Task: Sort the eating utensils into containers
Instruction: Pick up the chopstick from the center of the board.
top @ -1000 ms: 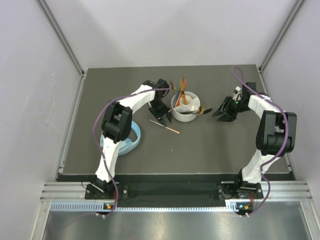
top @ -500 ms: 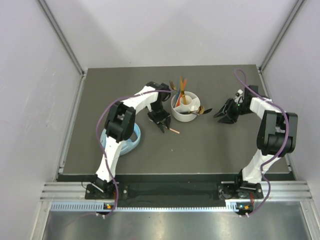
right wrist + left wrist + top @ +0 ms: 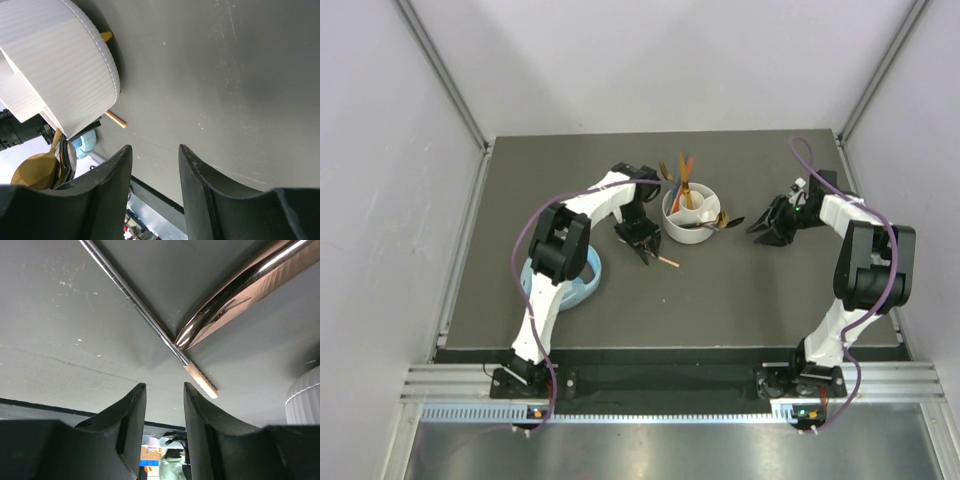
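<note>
Enclosing tabletop (image 3: 740,290) and holder (image 3: 691,236), pale walls (image 3: 650,60)

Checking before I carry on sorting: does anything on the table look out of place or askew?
A light blue container stands on the mat under the left arm, no utensil at all. One chopstick lies loose on the mat ahead of the left hand, outside the white holder, a bronze utensil's end beside it.

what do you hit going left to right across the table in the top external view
light blue container -> left gripper -> white holder -> right gripper. The chopstick on the table overlaps the left gripper, so it is left out.
</note>
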